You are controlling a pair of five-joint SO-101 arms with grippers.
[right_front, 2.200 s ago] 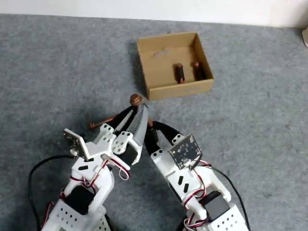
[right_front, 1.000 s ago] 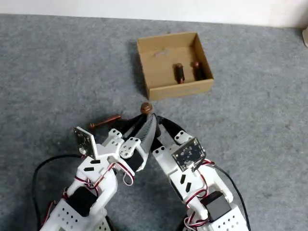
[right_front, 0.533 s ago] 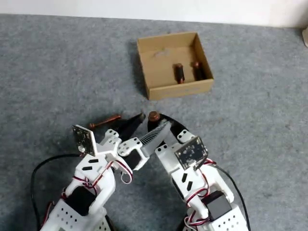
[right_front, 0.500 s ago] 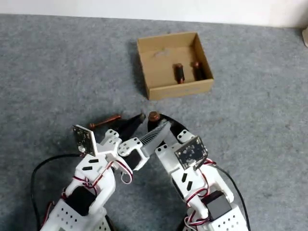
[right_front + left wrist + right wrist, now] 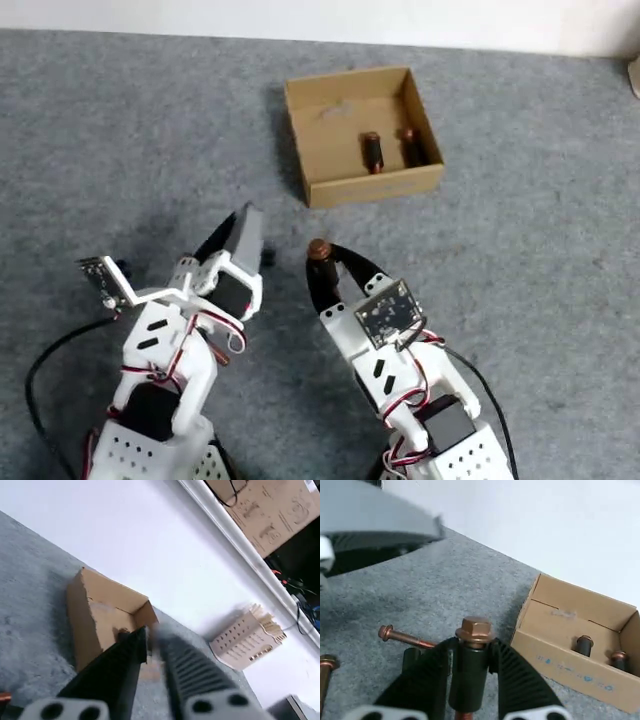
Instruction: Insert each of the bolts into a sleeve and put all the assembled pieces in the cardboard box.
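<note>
Left fingers (image 5: pixel 248 235) swung aside, nearly closed, empty; right fingers (image 5: pixel 352 272) clamped sleeved bolt (image 5: pixel 318 248) upright, ready for box (image 5: pixel 372 185).

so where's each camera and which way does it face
High view: fixed above the table, looking down on the left arm, right arm and cardboard box.
Left wrist view: on the raised left arm, past the left gripper toward the box.
Right wrist view: low, past the right gripper holding a sleeved bolt, toward the box.
All share the box.
</note>
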